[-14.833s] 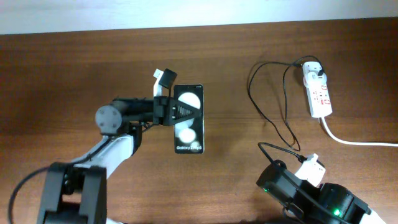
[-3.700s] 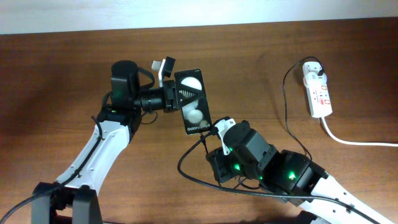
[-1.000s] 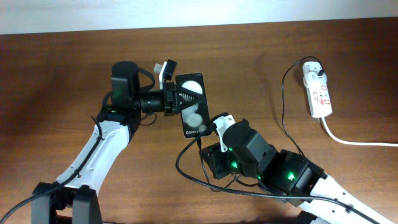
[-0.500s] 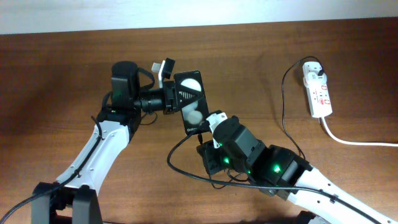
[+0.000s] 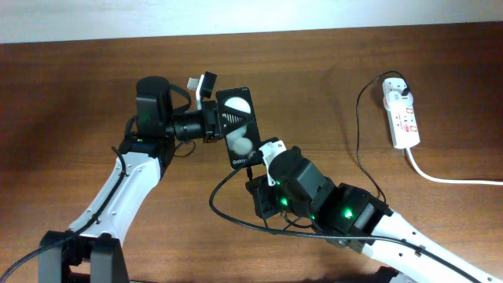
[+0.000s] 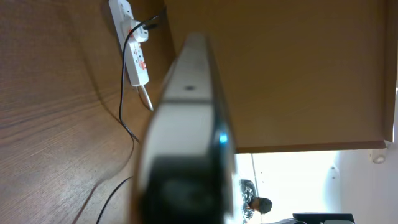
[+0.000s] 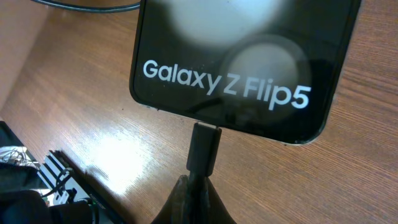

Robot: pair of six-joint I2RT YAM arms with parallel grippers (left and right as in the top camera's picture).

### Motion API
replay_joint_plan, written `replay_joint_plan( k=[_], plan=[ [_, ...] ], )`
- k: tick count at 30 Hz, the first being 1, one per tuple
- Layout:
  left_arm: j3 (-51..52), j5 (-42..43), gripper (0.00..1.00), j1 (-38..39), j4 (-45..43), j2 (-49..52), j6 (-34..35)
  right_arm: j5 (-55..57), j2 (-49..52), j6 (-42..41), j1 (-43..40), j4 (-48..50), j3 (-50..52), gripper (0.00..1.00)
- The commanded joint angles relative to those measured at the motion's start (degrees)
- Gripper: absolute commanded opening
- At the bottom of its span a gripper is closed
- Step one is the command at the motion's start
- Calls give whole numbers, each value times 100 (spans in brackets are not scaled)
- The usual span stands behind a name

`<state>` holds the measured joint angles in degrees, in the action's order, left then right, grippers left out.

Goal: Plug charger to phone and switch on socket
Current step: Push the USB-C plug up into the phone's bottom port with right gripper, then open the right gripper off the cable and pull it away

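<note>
My left gripper [image 5: 225, 123] is shut on the phone [image 5: 250, 126] and holds it tilted above the table. The phone is black with two white blobs. The left wrist view shows only its blurred edge [image 6: 189, 118]. Its lower end reads "Galaxy Z Flip5" [image 7: 249, 56]. My right gripper [image 7: 198, 185] is shut on the charger's black connector [image 7: 204, 148], whose tip meets the middle of the phone's bottom edge. How deep it sits I cannot tell. The charger's thin cable [image 5: 357, 149] runs to a white adapter [image 5: 395, 86] plugged into the socket [image 5: 402, 122] at the far right.
The socket's thick white cord [image 5: 448, 178] leaves toward the right edge. Slack black cable [image 5: 228, 214] loops on the wood under my right arm [image 5: 330, 208]. The socket [image 6: 134, 46] and cable also show in the left wrist view. A white wall borders the table's far side.
My right gripper has shut on the connector and moved up and left, bringing its tip to the phone's bottom edge. The left arm has shifted the phone slightly toward the far wall.
</note>
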<state>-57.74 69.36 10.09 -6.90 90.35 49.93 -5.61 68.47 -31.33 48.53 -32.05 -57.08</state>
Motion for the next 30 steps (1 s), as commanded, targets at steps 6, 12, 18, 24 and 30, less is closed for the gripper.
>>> replay_joint_plan(
  k=[6, 12, 18, 24, 30],
  plan=[
    [-63, 531, 0, 225, 11, -79, -188, 142, -15, 37, 20, 262, -79, 4],
    [-61, 636, 0, 225, 11, -79, -352, 236, -15, 39, 20, 516, -79, 4],
    [-48, 857, 0, 225, 31, -79, -385, 553, -17, 39, 20, 614, -85, 4],
    [-46, 1038, 0, 225, 52, -79, -721, 728, -17, 37, 15, 885, -111, 4],
    [-42, 1237, 0, 225, 55, -79, -723, 890, -22, 39, 15, 892, -138, 4]
  ],
)
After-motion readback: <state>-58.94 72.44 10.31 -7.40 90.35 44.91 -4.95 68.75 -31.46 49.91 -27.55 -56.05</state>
